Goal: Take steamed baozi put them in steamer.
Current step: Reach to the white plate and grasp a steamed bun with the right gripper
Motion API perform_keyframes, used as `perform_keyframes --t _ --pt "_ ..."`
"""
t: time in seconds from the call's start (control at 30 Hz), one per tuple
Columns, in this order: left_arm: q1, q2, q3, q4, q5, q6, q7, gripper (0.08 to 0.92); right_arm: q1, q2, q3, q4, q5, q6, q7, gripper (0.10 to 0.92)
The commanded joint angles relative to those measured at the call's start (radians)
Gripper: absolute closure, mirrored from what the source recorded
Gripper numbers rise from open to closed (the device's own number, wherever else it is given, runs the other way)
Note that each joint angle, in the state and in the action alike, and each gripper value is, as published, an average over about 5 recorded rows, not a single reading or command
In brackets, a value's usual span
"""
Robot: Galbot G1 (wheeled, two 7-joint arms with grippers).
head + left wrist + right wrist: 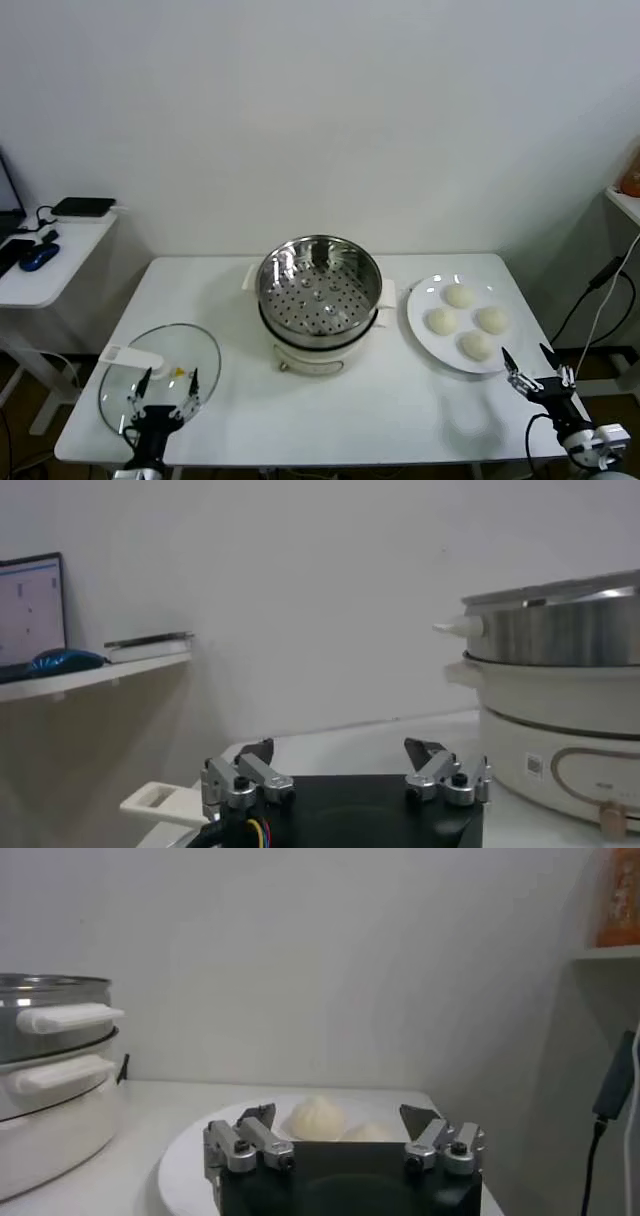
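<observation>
Both grippers hover at the bench's near edge, spread and holding nothing: left gripper [165, 388] over the glass lid [158, 375], right gripper [538, 368] just beside the plate [425, 300]. All four baozi [467, 321] on plate, steamer [319, 285] empty, lid off. Nothing done yet. Path clear.

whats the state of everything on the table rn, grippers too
steamer: open, empty
glass lid: off, flat on the table
baozi: four on the white plate
left gripper: open, empty, over the lid
right gripper: open, empty, by the plate
</observation>
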Motion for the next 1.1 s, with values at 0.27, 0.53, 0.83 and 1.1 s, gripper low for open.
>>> perform_keyframes --t 0.27,0.53,0.83,1.1 --pt "0.008 0.001 0.005 -0.014 0.006 -0.001 -0.001 0.177 0.264 -0.153 -0.002 -0.016 -0.139 -0.163 -0.125 0.203" --pt "0.013 -0.001 0.027 -0.039 0.022 -0.001 -0.007 0.177 0.565 -0.367 -0.193 -0.130 -0.205 -0.308 -0.309 0.203" --pt "0.012 -0.006 0.046 -0.037 0.038 -0.008 -0.014 0.177 1.156 -0.505 -0.792 -0.386 -0.300 -0.346 -0.661 0.203" --pt "0.011 -0.001 0.054 -0.031 0.035 -0.010 -0.015 0.177 1.632 -0.401 -1.273 -0.617 -0.420 -0.278 -0.933 0.203"
